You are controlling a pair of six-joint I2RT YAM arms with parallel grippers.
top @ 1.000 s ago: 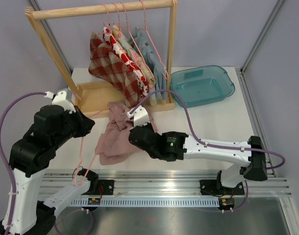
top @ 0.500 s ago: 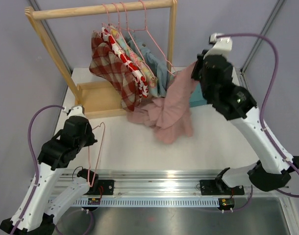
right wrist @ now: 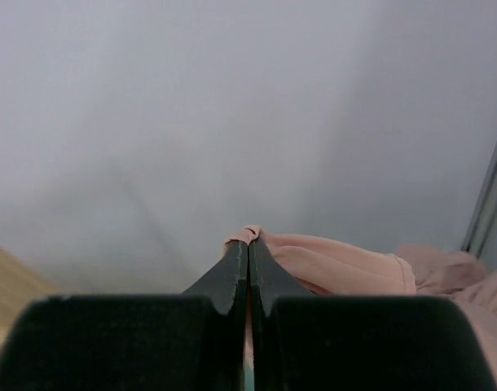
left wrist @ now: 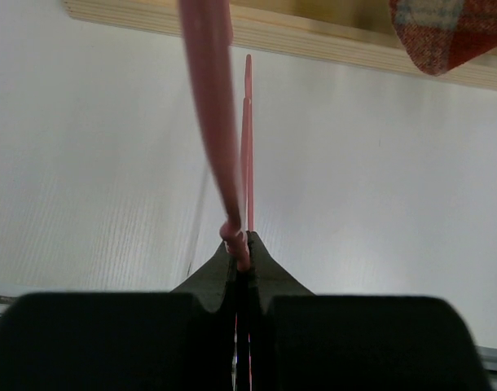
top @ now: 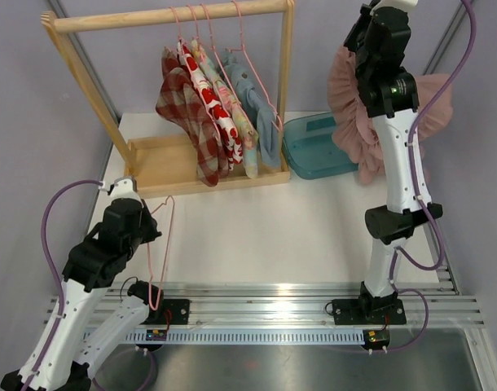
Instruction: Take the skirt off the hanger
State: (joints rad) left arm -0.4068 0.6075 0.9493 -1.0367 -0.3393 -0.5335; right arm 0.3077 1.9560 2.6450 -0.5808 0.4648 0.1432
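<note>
Pink skirt [top: 345, 98] hangs high in the air, right of the rack [top: 167, 18] and above the tub [top: 314, 151]. It hangs from the right gripper, behind the right arm [top: 399, 138], which stands nearly straight up. The left arm [top: 102, 252] sits low and bent in front of the rack, a bare hanger [top: 160, 248] dangling from it.

Left wrist: the left gripper [left wrist: 242, 248] is pressed together on the hanger's wire.

Right wrist: the right gripper [right wrist: 248, 244] pinches a fold of skirt.
</note>
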